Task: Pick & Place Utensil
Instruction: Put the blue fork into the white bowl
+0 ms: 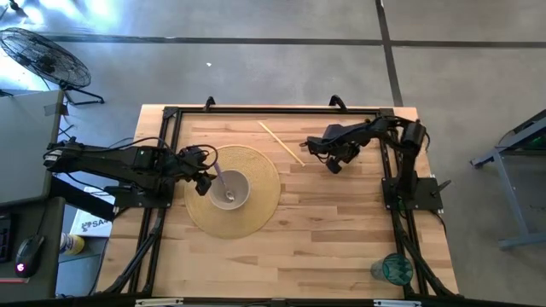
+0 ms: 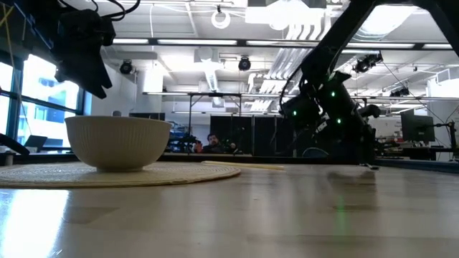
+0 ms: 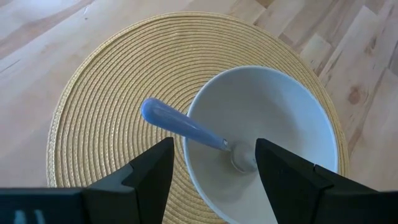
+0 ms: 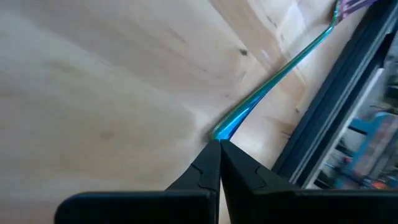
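A: Blue-handled spoon (image 3: 186,127) is lying in the white bowl (image 3: 280,106), handle sticking over the rim.
B: Looks light, stiff, slick; taking the handle. Left hand (image 3: 211,171) is gaping wide above it, right hand (image 4: 219,149) is pinched shut, holding nothing.

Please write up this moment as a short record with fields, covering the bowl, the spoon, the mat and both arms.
surface: wooden table
mat: round woven mat, lying flat on the table
bowl: white bowl, standing on the mat
spoon: spoon with a blue handle, in the bowl, handle leaning over the rim
chopsticks: pair lying on the table beside the mat
left gripper: above the bowl, jaws open, holding nothing
right gripper: low over the table, away from the mat, jaws shut
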Robot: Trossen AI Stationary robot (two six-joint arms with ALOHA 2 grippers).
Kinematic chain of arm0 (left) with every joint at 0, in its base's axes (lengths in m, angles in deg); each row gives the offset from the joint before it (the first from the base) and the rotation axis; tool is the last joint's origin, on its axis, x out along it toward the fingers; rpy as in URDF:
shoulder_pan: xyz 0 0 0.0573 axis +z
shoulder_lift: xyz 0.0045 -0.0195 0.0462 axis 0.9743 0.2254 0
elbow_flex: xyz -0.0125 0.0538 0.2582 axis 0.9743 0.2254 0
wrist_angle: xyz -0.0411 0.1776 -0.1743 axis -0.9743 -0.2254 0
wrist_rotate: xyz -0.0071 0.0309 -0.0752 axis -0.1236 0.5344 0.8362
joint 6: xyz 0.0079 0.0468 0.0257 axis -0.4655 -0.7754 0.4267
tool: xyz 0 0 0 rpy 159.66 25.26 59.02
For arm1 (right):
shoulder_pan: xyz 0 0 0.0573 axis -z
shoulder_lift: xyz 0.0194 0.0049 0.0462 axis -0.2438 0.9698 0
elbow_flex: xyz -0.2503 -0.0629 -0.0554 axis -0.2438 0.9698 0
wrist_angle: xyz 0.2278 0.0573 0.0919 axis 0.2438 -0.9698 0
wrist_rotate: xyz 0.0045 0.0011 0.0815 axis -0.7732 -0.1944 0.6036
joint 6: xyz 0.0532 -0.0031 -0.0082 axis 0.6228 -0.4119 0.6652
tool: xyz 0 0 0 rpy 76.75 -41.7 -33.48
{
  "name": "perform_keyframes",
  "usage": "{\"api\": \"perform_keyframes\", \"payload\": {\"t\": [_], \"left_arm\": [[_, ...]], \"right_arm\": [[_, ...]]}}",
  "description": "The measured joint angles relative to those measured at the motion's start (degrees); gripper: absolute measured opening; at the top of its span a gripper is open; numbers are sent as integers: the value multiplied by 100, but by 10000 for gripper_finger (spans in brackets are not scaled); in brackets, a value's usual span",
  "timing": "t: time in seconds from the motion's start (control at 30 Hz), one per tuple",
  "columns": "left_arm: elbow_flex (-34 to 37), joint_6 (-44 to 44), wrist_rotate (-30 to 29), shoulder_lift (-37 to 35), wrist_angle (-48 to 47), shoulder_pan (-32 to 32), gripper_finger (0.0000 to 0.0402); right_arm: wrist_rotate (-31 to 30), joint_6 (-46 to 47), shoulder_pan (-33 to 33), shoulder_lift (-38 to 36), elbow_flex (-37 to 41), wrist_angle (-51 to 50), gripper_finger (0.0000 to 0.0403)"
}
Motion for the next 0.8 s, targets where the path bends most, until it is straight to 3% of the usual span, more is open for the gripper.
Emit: {"api": "perform_keyframes", "payload": {"t": [0.13, 0.33, 0.6, 0.8], "left_arm": [[0, 0, -2, 0, -16, 1, 223], [0, 0, -30, 0, -17, 0, 223], [0, 0, 69, 0, -22, 2, 223], [0, 0, 7, 0, -17, 2, 223]], "right_arm": [[162, 167, -89, -399, -2, 10, 1], [-98, 535, 28, -831, 90, 102, 1], [114, 537, 495, -865, 962, 1035, 1], [162, 625, 452, -896, 1261, 1434, 2]]}}
